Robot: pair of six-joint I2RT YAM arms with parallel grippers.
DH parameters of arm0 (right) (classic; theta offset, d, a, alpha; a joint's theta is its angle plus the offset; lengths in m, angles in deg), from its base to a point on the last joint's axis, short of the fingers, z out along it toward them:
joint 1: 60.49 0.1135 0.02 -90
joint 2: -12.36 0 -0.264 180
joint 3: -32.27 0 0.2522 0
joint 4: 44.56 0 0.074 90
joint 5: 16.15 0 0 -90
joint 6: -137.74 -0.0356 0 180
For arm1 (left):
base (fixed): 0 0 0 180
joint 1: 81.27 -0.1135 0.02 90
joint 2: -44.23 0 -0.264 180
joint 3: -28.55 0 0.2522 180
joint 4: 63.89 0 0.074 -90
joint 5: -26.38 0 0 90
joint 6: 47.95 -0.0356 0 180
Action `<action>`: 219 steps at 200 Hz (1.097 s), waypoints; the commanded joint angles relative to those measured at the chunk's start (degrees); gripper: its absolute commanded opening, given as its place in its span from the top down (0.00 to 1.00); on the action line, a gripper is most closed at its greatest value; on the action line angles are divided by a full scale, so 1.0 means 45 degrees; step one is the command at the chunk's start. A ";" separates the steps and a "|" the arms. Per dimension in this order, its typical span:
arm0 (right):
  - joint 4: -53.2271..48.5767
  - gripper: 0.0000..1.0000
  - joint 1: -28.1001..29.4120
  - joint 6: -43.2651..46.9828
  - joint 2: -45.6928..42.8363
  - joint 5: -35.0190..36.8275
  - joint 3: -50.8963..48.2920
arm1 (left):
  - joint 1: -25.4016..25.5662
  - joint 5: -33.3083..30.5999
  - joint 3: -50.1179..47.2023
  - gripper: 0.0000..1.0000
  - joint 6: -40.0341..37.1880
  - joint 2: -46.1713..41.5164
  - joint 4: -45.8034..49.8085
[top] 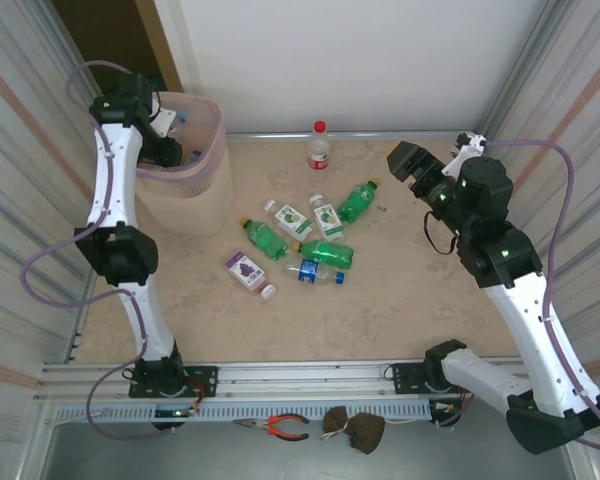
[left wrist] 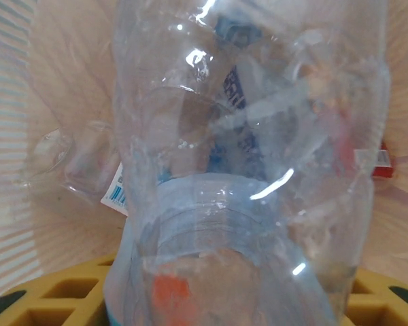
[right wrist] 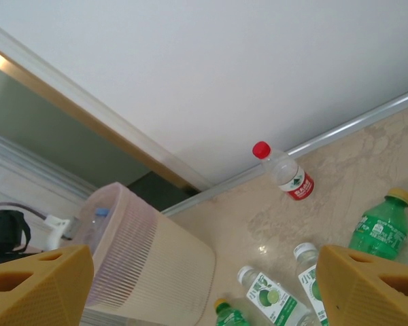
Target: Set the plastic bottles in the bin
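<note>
The bin [top: 185, 195] stands at the table's far left. My left gripper [top: 165, 135] reaches down inside its rim, shut on a clear plastic bottle [left wrist: 245, 170] that rises between the yellow fingers [left wrist: 47, 302]. More bottles [left wrist: 75, 163] lie on the bin's floor below. Several plastic bottles [top: 310, 240], green and clear, lie clustered mid-table, and a red-capped bottle [top: 319, 146] stands by the back wall. My right gripper [top: 405, 160] hovers open at the right, above the table. Its wrist view shows the bin [right wrist: 149, 265], the red-capped bottle [right wrist: 285, 173] and a green bottle [right wrist: 381, 227] between wide yellow fingers [right wrist: 374, 285].
Walls close the table in at the back and on both sides. A metal rail [top: 300, 375] runs along the near edge. In front of it lie orange-handled pliers [top: 278, 427] and a dark brown object [top: 355, 428].
</note>
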 commanded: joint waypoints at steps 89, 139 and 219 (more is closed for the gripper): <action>-0.0063 0.16 -0.0133 0.0104 -0.0186 -0.0156 -0.0045 | -0.0275 0.0968 0.0282 0.31 -0.0033 0.1020 0.0501; -0.0053 0.16 -0.0134 0.0085 -0.0274 -0.0155 0.0046 | -0.0289 0.1878 0.0635 0.24 0.0238 -0.0372 -0.0109; -0.0188 0.16 -0.0128 0.0094 -0.0499 -0.0033 -0.0104 | -0.0274 0.4010 0.0679 0.24 0.1085 -0.2187 -0.0812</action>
